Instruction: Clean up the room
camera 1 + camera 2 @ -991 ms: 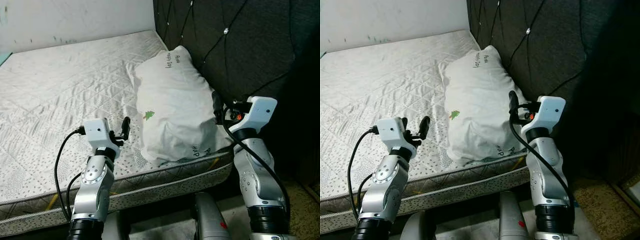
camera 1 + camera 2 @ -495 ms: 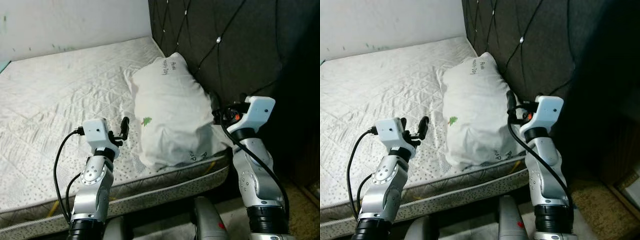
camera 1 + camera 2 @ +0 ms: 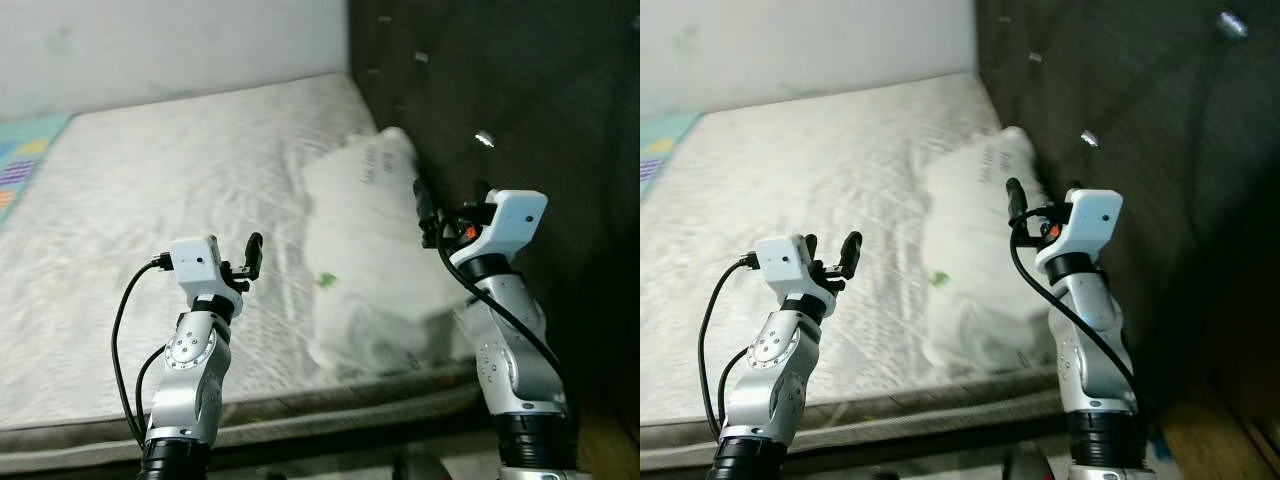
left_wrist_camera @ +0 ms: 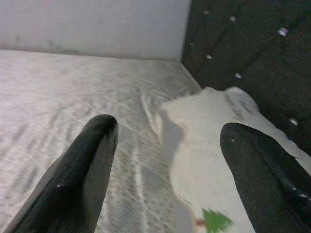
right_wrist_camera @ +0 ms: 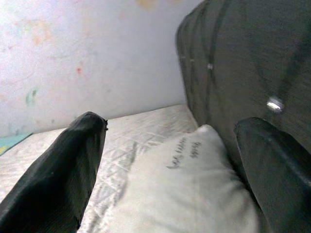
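A white pillow (image 3: 375, 260) with a small green mark lies on the bare quilted mattress (image 3: 150, 180), its far side against the dark tufted headboard (image 3: 500, 90). My left gripper (image 3: 830, 250) hovers open over the mattress, a short way left of the pillow, with nothing between its fingers (image 4: 82, 165). My right gripper (image 3: 1040, 205) is raised above the pillow's right side next to the headboard, open and empty. In the right wrist view the pillow (image 5: 189, 194) sits below and between the two fingers (image 5: 63, 165). The head views are blurred.
A pale wall (image 3: 150, 40) runs behind the bed. A bit of colourful cloth (image 3: 25, 165) shows at the mattress's far left. The mattress's front edge (image 3: 300, 410) lies just before my arms, with dark floor to the right of the bed.
The whole picture has shifted, so the camera has moved and blurred; the pillow now appears further right. Both arms keep about the same pose, both grippers still open.
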Available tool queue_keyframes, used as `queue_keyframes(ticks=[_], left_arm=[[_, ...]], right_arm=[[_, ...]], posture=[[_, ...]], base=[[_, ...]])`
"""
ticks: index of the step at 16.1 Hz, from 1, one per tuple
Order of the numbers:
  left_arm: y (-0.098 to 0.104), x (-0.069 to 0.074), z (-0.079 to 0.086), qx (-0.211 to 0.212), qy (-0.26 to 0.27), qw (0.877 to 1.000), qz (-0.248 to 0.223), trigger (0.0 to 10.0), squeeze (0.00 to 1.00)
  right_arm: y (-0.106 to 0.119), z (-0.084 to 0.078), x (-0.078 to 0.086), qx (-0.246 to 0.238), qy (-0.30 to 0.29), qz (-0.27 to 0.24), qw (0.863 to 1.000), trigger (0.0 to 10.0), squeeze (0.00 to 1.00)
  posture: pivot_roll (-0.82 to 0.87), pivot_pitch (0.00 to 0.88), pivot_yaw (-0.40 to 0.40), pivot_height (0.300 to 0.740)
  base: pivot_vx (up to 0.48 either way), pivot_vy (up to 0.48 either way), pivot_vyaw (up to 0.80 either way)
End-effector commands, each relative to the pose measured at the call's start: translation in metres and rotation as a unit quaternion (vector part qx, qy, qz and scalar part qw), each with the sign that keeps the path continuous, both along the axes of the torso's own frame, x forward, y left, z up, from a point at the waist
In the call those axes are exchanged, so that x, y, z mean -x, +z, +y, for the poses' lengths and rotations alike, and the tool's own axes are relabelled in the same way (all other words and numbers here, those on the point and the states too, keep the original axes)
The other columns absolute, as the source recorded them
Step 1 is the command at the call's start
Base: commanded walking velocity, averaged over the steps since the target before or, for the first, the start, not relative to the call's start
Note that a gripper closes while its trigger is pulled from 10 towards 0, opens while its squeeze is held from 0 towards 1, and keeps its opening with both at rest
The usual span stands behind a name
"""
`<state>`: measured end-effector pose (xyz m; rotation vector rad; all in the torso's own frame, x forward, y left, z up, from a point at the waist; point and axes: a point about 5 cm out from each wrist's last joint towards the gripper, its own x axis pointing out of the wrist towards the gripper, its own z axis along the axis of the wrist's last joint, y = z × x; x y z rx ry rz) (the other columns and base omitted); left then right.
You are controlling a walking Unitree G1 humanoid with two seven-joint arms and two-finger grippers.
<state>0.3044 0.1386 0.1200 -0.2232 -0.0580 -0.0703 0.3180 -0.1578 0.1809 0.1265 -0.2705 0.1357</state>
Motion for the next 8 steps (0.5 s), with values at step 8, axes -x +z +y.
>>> queue_keyframes(ticks=[8], left_arm=[[0.002, 0.005, 0.013, -0.050, -0.011, 0.999, -0.003, 10.0, 0.00]], right_arm=[[-0.018, -0.006, 0.018, 0.044, 0.015, 0.027, 0.999, 10.0, 0.00]], posture=[[-0.20, 0.000, 0.142, 0.740]], base=[[0.000, 0.000, 0.00]])
